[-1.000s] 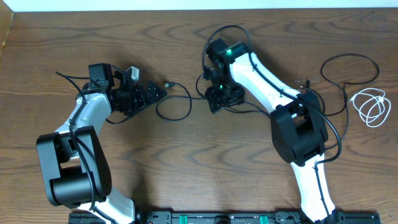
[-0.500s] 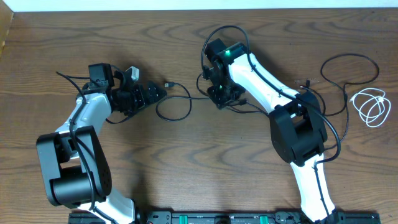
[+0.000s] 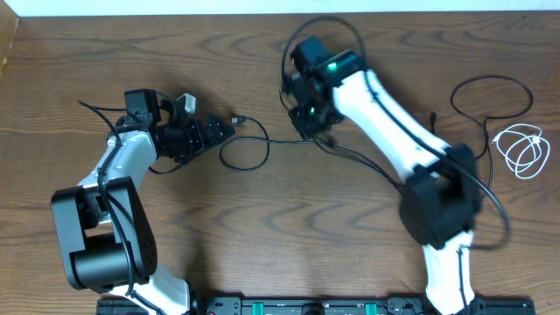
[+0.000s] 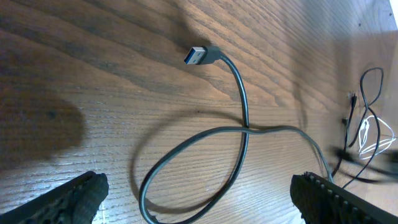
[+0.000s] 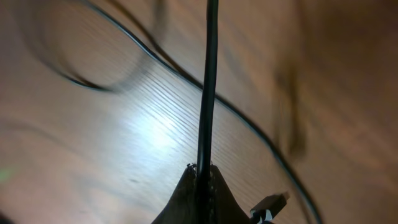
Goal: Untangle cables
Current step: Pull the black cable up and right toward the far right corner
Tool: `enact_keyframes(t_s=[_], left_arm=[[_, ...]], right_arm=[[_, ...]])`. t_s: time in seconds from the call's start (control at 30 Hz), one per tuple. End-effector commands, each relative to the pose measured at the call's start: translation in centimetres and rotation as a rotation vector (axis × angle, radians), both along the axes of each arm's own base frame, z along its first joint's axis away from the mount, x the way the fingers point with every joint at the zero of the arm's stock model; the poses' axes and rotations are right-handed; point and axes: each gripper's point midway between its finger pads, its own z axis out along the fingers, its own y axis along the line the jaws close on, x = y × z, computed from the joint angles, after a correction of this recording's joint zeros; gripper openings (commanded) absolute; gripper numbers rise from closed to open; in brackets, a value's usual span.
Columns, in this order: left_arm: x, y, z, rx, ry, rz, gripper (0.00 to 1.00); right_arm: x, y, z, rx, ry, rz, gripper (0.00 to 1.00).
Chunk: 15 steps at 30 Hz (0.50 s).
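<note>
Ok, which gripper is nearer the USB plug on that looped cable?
Left. The left gripper, open, sits just beside the USB plug; the right gripper is shut on another black cable, above the looped one.

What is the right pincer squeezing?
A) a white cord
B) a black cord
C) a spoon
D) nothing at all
B: in the right wrist view the right pincer is shut on a black cord that runs straight out from its tips.

White arm shells (image 3: 389, 109), black joints (image 3: 436, 206), serrated black left claw (image 4: 199, 190), green wrist light (image 3: 331, 66)
</note>
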Motion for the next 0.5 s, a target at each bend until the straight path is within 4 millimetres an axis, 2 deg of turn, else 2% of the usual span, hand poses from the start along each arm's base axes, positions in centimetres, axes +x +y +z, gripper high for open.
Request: enact_keyframes(t_s=[0.0,0.2,0.33,0.47], left_arm=[[0.1,0.3,-0.4,0.009,0.008,0.005,0.98],[0.0,0.3,-0.4,0.009,0.009,0.005,0.98],[0.0,0.3,-0.4,0.009,0.009,0.005,0.98],[0.1,0.3,-0.4,0.009,0.008,0.005,0.98]], right_arm=[[0.0,1.3,10.3,0.186,-0.200,0.041,0.01],[-0.9,0.3,20.7,0.334,-0.459,0.041,0.01],[-2.2,-0.6,25.2,0.387,-0.568,0.040,0.01],[-2.6,-2.5,27.6,0.357,-0.659,-0.007,0.01]])
